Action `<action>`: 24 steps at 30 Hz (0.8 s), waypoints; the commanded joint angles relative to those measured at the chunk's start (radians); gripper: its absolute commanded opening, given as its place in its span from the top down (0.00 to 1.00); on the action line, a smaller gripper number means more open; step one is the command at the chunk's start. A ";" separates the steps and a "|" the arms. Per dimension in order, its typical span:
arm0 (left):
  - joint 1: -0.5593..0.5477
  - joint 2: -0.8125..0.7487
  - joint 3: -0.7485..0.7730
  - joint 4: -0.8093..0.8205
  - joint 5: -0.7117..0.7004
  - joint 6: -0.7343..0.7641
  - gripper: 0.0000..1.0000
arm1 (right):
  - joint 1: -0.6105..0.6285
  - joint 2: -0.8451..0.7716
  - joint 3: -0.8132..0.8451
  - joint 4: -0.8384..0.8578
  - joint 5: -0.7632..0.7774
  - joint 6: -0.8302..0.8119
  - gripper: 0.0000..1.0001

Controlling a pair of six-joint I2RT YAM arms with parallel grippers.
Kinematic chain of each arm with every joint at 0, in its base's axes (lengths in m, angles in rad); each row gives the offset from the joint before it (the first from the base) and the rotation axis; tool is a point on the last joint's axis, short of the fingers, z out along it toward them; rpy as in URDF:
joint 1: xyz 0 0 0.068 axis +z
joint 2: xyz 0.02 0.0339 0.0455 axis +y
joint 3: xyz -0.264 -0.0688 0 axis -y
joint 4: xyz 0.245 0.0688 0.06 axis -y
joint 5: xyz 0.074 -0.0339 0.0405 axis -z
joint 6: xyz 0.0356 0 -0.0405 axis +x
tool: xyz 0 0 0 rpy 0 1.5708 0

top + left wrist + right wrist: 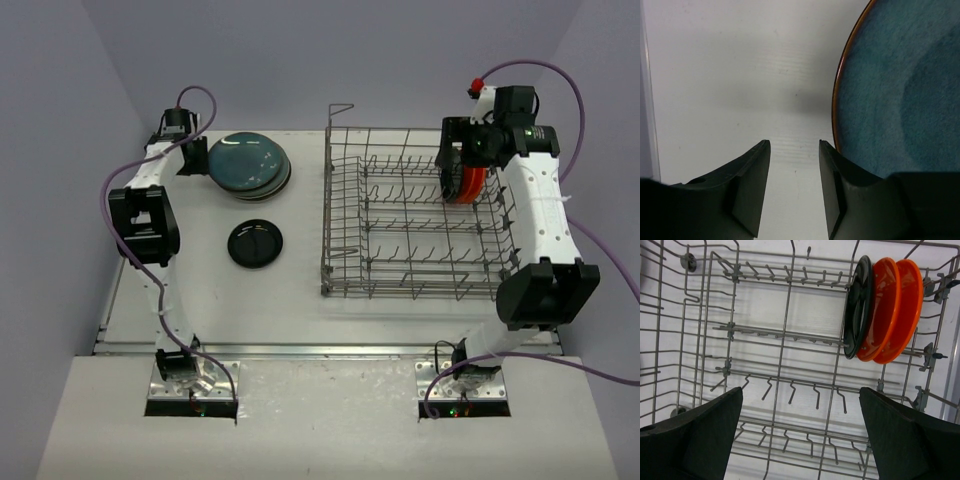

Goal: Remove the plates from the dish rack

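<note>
A stack of large teal plates point(250, 165) lies on the table at the back left, and a small black plate point(255, 243) lies flat in front of it. My left gripper point(190, 160) hovers just left of the stack, open, with only bare table between its fingers point(755, 165); the top teal plate point(900, 90) fills the right of its view. The grey wire dish rack point(415, 215) stands on the right. At its back right corner a black plate point(858, 307) and two orange-red plates point(892, 310) stand upright. My right gripper point(800, 390) hangs wide open above the rack, empty.
The rack has a raised wire loop point(342, 108) at its back left corner and rows of upright tines point(790, 390). The purple walls close in on both sides. The table's metal front edge point(330, 350) runs just behind the arm bases.
</note>
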 commanded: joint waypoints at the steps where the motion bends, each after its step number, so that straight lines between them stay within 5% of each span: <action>1: 0.005 0.022 0.083 0.010 0.110 0.015 0.56 | -0.013 0.026 0.044 -0.041 -0.011 -0.041 0.02; 11: 0.005 0.045 0.066 0.008 0.191 -0.003 0.51 | -0.018 0.079 0.111 -0.087 -0.049 -0.040 0.08; 19: 0.005 -0.139 -0.080 0.159 0.149 -0.006 0.51 | -0.018 0.127 0.110 -0.090 0.077 -0.053 0.42; 24: 0.002 -0.320 -0.197 0.235 0.118 -0.018 0.51 | -0.018 0.174 0.129 -0.063 0.113 -0.051 0.49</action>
